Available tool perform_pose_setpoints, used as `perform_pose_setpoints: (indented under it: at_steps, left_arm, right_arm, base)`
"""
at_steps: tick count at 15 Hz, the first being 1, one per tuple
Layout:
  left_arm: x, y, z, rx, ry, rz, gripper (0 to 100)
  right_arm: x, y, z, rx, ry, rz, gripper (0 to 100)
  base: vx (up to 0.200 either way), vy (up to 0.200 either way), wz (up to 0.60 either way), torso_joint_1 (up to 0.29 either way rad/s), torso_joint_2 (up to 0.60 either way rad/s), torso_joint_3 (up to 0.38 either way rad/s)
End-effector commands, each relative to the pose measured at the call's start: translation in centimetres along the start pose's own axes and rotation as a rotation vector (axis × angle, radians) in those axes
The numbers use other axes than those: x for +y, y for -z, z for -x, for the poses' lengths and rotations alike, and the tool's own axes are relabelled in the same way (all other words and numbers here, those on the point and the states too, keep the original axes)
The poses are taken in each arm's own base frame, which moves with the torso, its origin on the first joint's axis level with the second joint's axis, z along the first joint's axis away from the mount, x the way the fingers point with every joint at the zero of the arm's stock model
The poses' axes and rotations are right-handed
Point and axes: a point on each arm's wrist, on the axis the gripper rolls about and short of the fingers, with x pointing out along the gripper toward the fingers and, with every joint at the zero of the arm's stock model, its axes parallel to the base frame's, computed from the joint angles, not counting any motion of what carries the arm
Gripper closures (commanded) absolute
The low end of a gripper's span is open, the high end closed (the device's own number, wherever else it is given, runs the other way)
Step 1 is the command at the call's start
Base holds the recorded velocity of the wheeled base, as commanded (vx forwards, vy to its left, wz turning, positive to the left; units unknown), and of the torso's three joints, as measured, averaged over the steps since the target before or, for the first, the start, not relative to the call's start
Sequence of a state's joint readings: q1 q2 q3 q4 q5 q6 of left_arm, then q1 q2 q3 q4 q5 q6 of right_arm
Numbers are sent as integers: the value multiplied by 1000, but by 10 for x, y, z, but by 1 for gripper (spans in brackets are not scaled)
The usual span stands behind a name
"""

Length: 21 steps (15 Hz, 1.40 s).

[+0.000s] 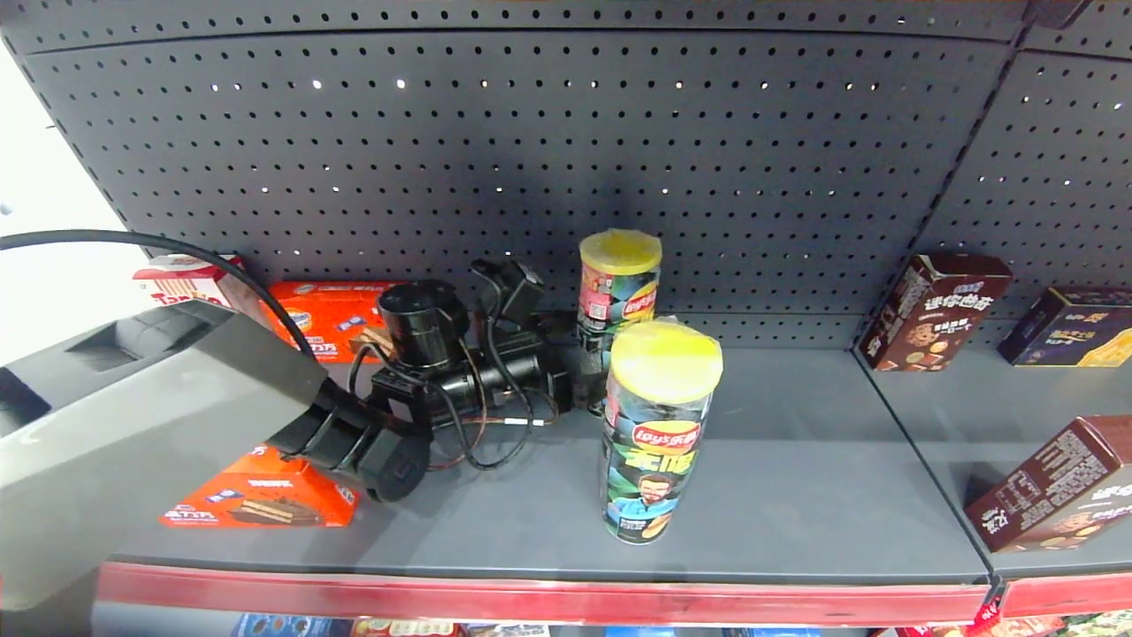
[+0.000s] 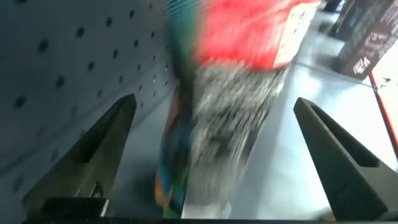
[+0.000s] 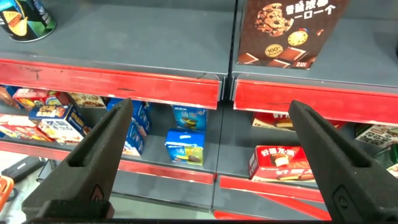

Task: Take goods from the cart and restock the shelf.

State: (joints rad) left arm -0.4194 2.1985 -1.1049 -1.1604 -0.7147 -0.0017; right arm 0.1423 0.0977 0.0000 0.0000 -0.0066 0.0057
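Observation:
Two yellow-lidded chip cans stand upright on the grey shelf (image 1: 796,460): one at the back (image 1: 619,279) against the pegboard, one nearer the front (image 1: 659,433). My left gripper (image 1: 579,372) reaches in from the left, low beside the back can. In the left wrist view the can (image 2: 230,93) is between the fingers of the open left gripper (image 2: 214,102), with gaps on both sides. My right gripper (image 3: 210,104) is open and holds nothing, out in front of the shelf's red edge (image 3: 155,84), facing the lower shelves. A chip can's base (image 3: 25,18) shows on the board above that edge.
Orange biscuit boxes (image 1: 265,495) (image 1: 332,310) lie behind and in front of my left arm. Brown cookie boxes (image 1: 933,310) (image 1: 1052,482) (image 1: 1074,327) fill the bay to the right. A red strip (image 1: 531,602) runs along the shelf front. Lower shelves hold small boxes (image 3: 186,146).

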Motion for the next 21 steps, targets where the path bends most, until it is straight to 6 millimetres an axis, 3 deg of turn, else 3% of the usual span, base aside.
perform_pose_setpoints:
  at_steps: [1,12,21]
  left_arm:
    - [-4,-14,15,0,-22,-28,0]
    - [-7,-20,22,149,-142,-55,0]
    - [3,-30,26,221,-270,-109,0]
  right_arm:
    - [0,0,0,1,-1,0,0]
    - [0,0,0,1,-1,0,0]
    - [0,0,0,1,1,0,0]
  base:
    - [0,0,0,0,0,0]
    - [0,0,0,0,0,0]
    - [0,0,0,0,0,0]
